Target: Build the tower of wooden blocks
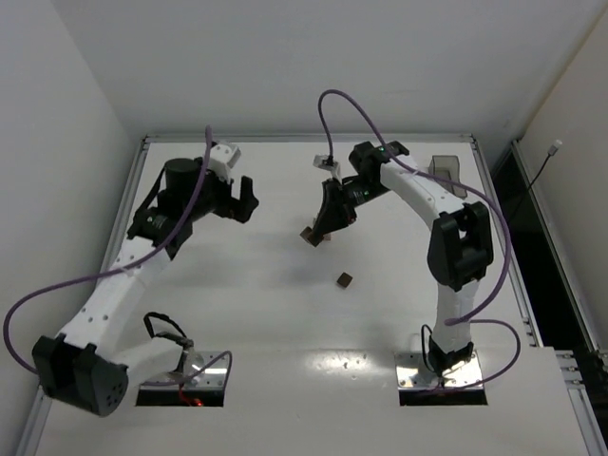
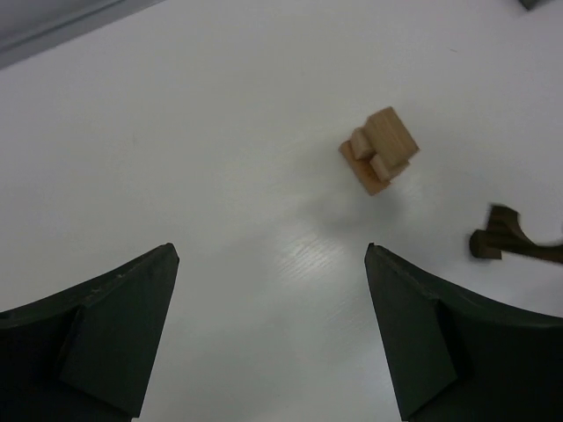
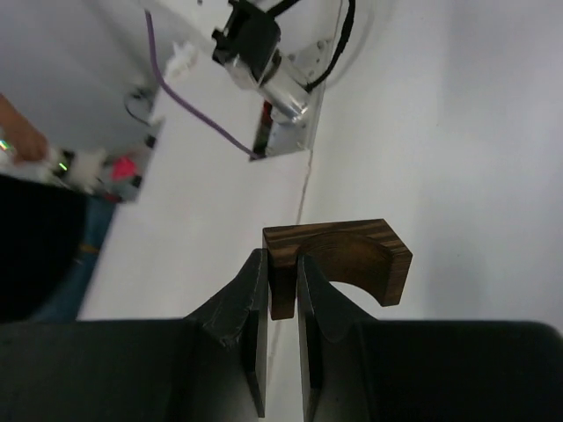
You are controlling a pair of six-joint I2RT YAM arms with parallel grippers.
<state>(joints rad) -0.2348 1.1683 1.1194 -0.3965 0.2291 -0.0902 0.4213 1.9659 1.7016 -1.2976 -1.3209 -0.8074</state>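
Observation:
A small stack of light tan wood blocks [image 2: 380, 149] stands on the white table; in the top view it [image 1: 309, 235] is mostly hidden under my right gripper [image 1: 327, 226]. My right gripper [image 3: 281, 259] is shut on one leg of a dark brown arch-shaped block [image 3: 352, 255] and holds it above the table. That block also shows at the right edge of the left wrist view [image 2: 503, 237]. A lone dark brown cube [image 1: 344, 279] lies nearer the front. My left gripper [image 1: 242, 199] is open and empty, left of the stack, with its fingers [image 2: 114, 325] wide apart.
A smoky translucent bin [image 1: 445, 171] stands at the back right behind the right arm. Purple cables loop over both arms. The raised table border [image 1: 304, 139] runs along the back.

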